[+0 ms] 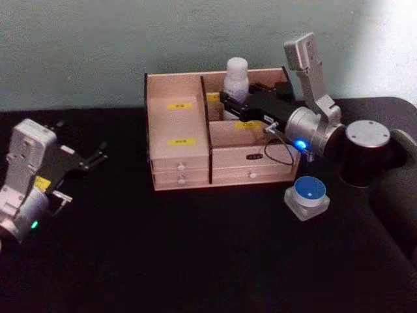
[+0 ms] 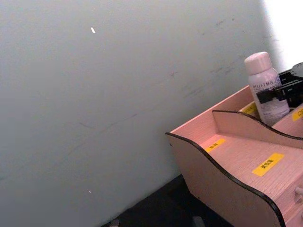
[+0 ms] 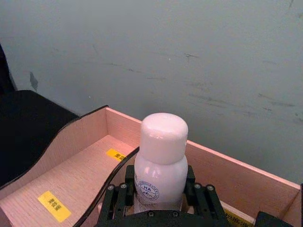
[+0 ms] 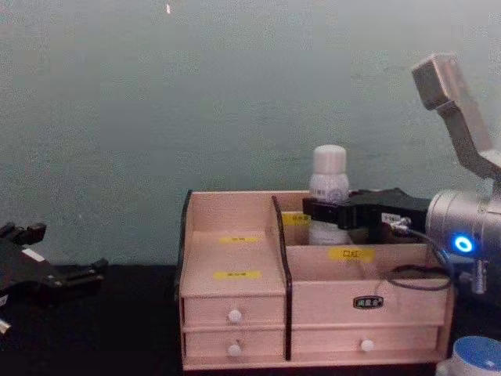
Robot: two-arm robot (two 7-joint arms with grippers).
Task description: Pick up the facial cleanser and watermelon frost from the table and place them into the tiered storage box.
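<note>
While the left arm [image 1: 26, 179] idles, the right arm [image 1: 314, 122] reaches level, jaws clamping the facial cleanser [image 1: 236, 77] inside the storage box [image 1: 177, 175].

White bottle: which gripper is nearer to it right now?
Right. The right gripper is shut on the white bottle, at the back right section of the wooden box. The left gripper is far off, left of the box.

Can just make out "HA" inside a round seal on the facial cleanser bottle [image 3: 161, 161]. Can't read the tiny characters on the yellow labels [image 3: 54, 206] of the tiered storage box [image 3: 61, 144], or the dark plate [image 4: 368, 301] on its front.
</note>
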